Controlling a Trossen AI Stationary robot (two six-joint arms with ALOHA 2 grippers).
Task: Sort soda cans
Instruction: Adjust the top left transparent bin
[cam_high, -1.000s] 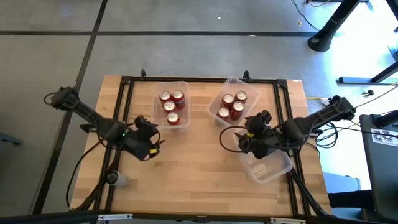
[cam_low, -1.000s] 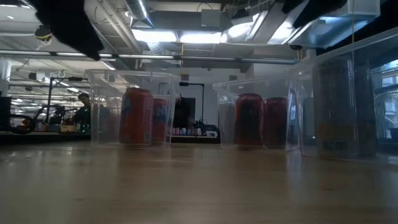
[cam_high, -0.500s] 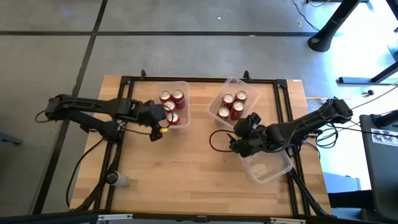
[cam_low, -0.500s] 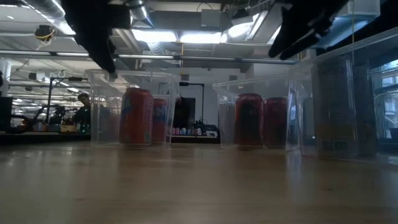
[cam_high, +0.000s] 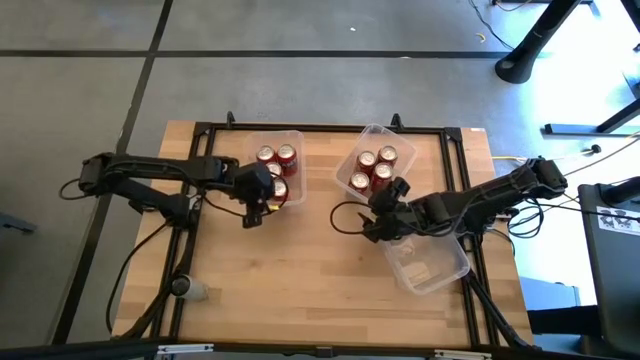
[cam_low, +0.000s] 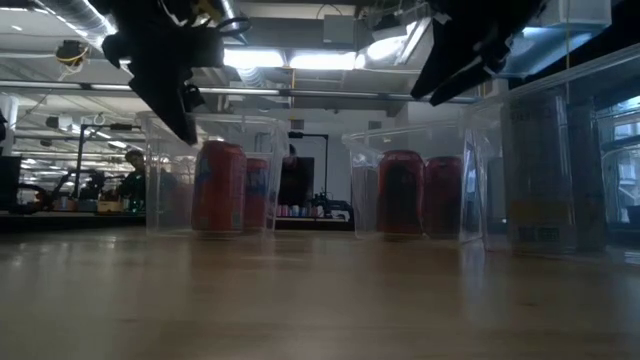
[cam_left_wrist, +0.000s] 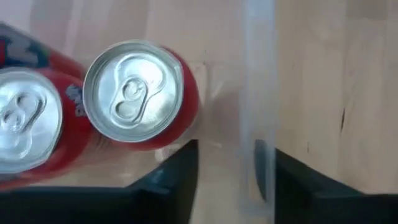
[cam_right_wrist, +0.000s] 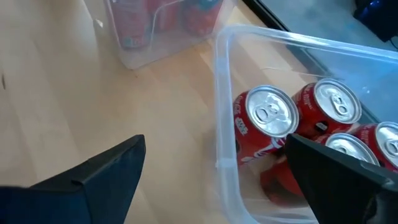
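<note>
Several red soda cans (cam_high: 287, 154) stand in a clear bin (cam_high: 297, 136) at the far middle left. More red cans (cam_high: 381, 172) stand in a second clear bin (cam_high: 372, 131) to its right. My left gripper (cam_left_wrist: 233, 183) points down at the left bin's near left corner. Its fingers are a little apart, one inside the bin's wall (cam_left_wrist: 256, 93) and one outside, next to a red can (cam_left_wrist: 134, 90). My right gripper (cam_right_wrist: 217, 186) hangs wide open above the near corner (cam_right_wrist: 221, 165) of the right bin. It touches nothing. My left gripper has the left bin's clear wall (cam_left_wrist: 255, 146) between its two fingers, which come from above and slant down. Whether the fingers (cam_left_wrist: 180, 180) touch the wall cannot be told. The bin rests flat on the table.
An empty clear bin (cam_high: 428, 262) sits at the near right, beside my right arm. A small grey can (cam_high: 188, 289) lies on its side near the table's near left edge. A black frame (cam_high: 330, 128) runs around the work area. Bare wood lies in the near middle.
My left gripper has swung from the near left of the table toward the far right, up to the left bin's near corner, turning as it went. My right gripper has left the empty bin and gone down and toward the table's left, to the right bin's near corner.
</note>
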